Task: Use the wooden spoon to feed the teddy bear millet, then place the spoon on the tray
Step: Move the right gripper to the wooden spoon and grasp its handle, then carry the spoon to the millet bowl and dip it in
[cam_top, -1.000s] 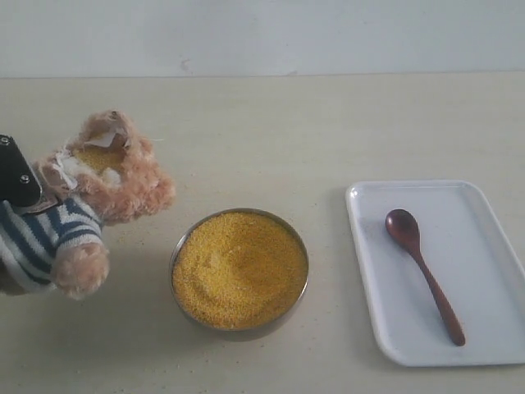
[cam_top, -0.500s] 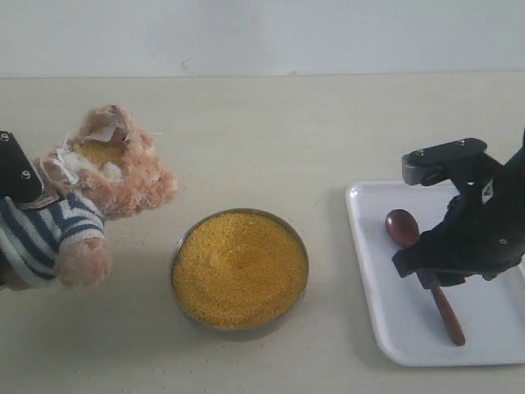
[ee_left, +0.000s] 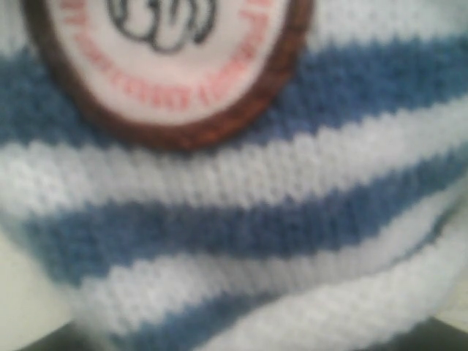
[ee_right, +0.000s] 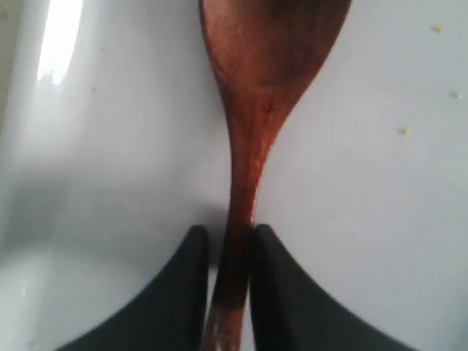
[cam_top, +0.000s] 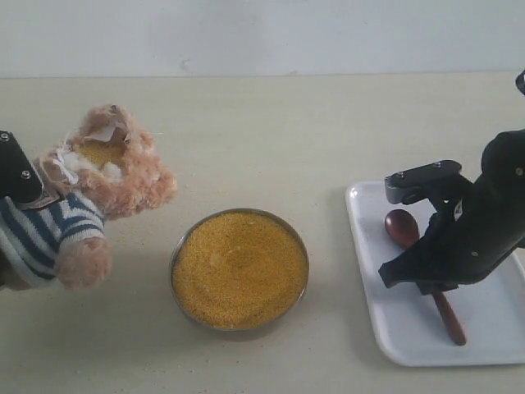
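The teddy bear is at the far left, tilted back, with yellow grains in its open mouth. My left gripper's black body is against its striped shirt, which fills the left wrist view with the badge; the fingers are hidden. The millet fills the metal bowl in the middle. The wooden spoon lies on the white tray at the right. My right gripper is down on the tray, its two black fingers close on either side of the spoon handle.
A few stray millet grains lie on the tray floor. The beige table runs back to a pale wall. The tray's left rim stands a hand's width from the bowl.
The right arm came in from the right over the tray and lowered onto the spoon handle. The bear tipped slightly one second ago and has held still since.
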Controlling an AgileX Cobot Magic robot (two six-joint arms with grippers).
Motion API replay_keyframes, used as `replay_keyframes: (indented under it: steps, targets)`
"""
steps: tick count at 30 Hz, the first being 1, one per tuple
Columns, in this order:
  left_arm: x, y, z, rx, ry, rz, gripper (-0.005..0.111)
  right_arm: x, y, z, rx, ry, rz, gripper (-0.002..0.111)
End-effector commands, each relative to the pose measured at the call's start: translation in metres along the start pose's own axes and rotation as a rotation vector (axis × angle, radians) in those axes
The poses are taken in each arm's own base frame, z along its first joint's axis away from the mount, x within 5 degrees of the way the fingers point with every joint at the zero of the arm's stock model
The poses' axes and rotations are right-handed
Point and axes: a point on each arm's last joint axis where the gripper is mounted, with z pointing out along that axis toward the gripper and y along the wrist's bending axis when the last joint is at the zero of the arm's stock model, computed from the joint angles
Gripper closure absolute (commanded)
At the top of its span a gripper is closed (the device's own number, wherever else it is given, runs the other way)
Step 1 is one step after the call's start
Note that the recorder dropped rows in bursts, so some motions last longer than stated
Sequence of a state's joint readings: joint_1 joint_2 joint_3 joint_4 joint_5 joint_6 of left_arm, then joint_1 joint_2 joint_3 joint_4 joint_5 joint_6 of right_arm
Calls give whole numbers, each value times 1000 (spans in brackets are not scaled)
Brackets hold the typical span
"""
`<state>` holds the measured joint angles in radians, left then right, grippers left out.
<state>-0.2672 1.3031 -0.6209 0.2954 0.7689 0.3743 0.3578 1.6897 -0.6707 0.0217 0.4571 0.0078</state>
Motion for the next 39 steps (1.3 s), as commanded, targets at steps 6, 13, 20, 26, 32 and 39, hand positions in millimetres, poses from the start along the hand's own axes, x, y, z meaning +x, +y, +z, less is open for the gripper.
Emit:
replay_keyframes:
  steps: [6,13,20,26,32,39]
  targets:
    - [-2,-1,-1,5,-25,-29,103,-8,-1,-30,17,-19,-50,108]
    - [-3,-1,-1,8,-28,-33,103,-12,29,-100,87,-185,-355,109]
    - [-3,-2,-1,11,-29,-36,103,1,95,-134,471,-250,-780,109]
    - [-3,-2,-1,11,-29,-36,103,15,145,-123,820,-273,-1055,109]
    - [-3,-2,-1,11,-29,-36,103,18,185,-86,979,-280,-1280,109]
    - [-3,-2,-1,15,-33,-42,103,12,208,-60,1030,-247,-1376,109]
